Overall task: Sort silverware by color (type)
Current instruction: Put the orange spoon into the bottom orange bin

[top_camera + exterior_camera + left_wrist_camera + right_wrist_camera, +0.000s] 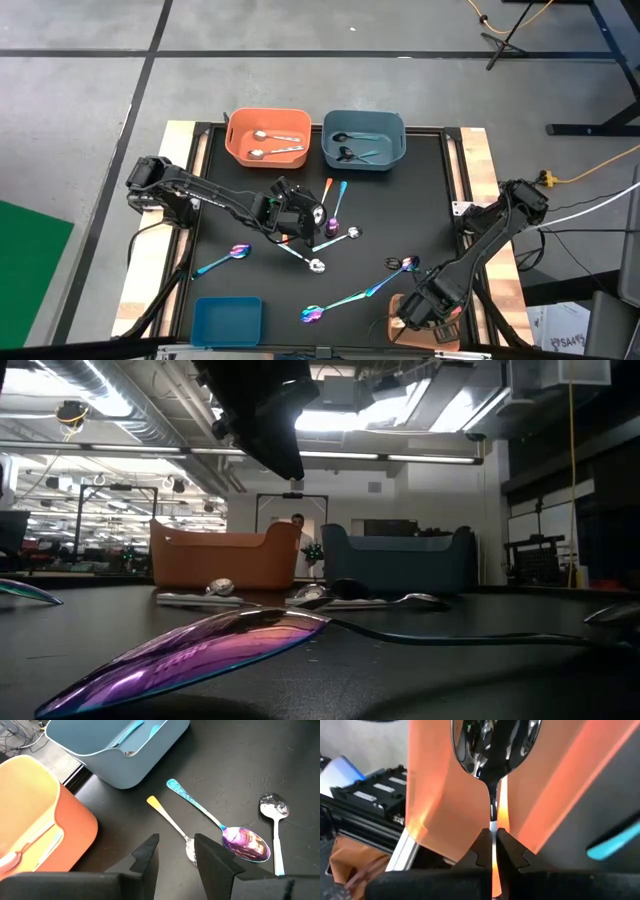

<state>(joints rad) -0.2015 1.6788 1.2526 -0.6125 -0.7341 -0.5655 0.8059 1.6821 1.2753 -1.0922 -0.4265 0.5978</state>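
Several spoons lie flat on the black table: iridescent ones (225, 258) (345, 297) and silver ones (312, 263). My left gripper (300, 215) hangs open over the table's middle. In the left wrist view its fingers (175, 855) stand either side of the bowl end of an orange-handled spoon (170, 822), beside an iridescent spoon (245, 842) and a silver spoon (274, 807). My right gripper (420, 305) is at the near right, over an orange bin (398, 308), shut on a silver spoon with an orange handle (495, 740). My right gripper pinches the spoon's thin handle (493, 827) between its two fingers, a little behind the bowl. The orange part of the handle (495, 867) runs back between the fingers, so the spoon lies along them. The bowl sticks out beyond the fingertips, lifted clear above the orange bin.
At the far edge stand an orange bin (267, 137) holding silver spoons and a blue-grey bin (363, 140) holding dark spoons. A blue bin (227, 320) sits at the near left. A dark spoon (400, 263) lies near my right arm. A person shows far behind the table (297, 522).
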